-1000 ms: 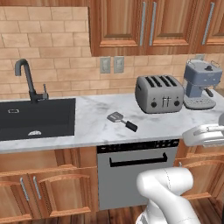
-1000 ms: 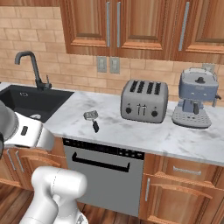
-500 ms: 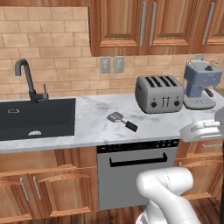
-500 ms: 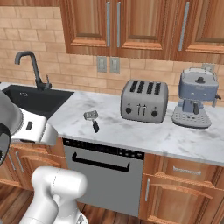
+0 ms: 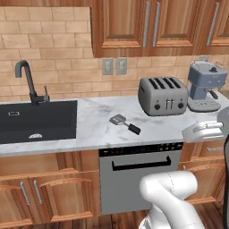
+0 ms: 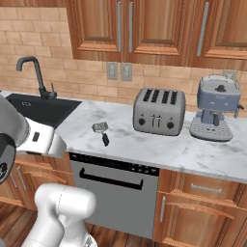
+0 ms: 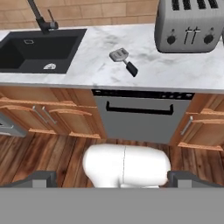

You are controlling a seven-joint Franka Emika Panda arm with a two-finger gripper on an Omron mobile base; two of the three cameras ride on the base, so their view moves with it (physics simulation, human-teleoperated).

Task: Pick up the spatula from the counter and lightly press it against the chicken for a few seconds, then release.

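Observation:
A spatula (image 5: 125, 124) with a silver head and a black handle lies flat on the marble counter (image 5: 94, 129), left of the toaster. From the right base view the spatula (image 6: 102, 132) sits near the counter's front edge. The hand view looks down from well above and in front of the counter, with the spatula (image 7: 125, 62) far off near the top. My gripper (image 7: 113, 179) is open, its dark fingertips (image 7: 41, 178) spread wide at the bottom corners with nothing between them.
A silver toaster (image 5: 163, 95) and a blue coffee machine (image 5: 204, 86) stand to the right of the spatula. A black sink (image 5: 38, 120) with a dark faucet (image 5: 27, 80) lies to the left. A dishwasher front (image 5: 141, 176) and wooden cabinets sit below the counter.
The white arm link at the edge of both base views has shifted slightly. The spatula has not moved, and the gripper stays open.

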